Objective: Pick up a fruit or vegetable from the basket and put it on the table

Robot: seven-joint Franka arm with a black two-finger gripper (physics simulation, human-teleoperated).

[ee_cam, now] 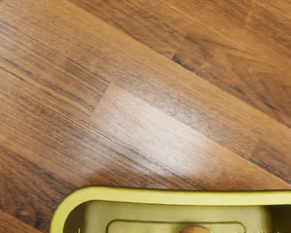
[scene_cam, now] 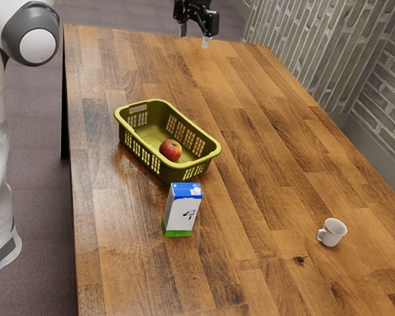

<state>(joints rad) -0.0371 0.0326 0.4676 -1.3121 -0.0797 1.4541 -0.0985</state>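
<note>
Empty gripper (scene_cam: 194,35) hangs above the table (scene_cam: 250,131), apple (scene_cam: 170,150) in the basket (scene_cam: 173,175)

The jaws stand clearly parted, a gap between their two tips, with hold of nothing. The gripper is up at the top of the exterior view, well apart from the apple; the wrist view looks down on bare wood grain and one end of the basket, with a sliver of the apple inside.

The apple, red with yellowish patches, lies on the basket's floor — nearer the end by the carton (scene_cam: 182,209). The basket is olive green with slotted walls and sits upright on the table. Just beyond that end stands the carton, upright, white with a blue top and a green base. Farther off, toward the exterior view's right, a white mug (scene_cam: 333,233) stands upright — its handle on the side facing the carton.
</note>
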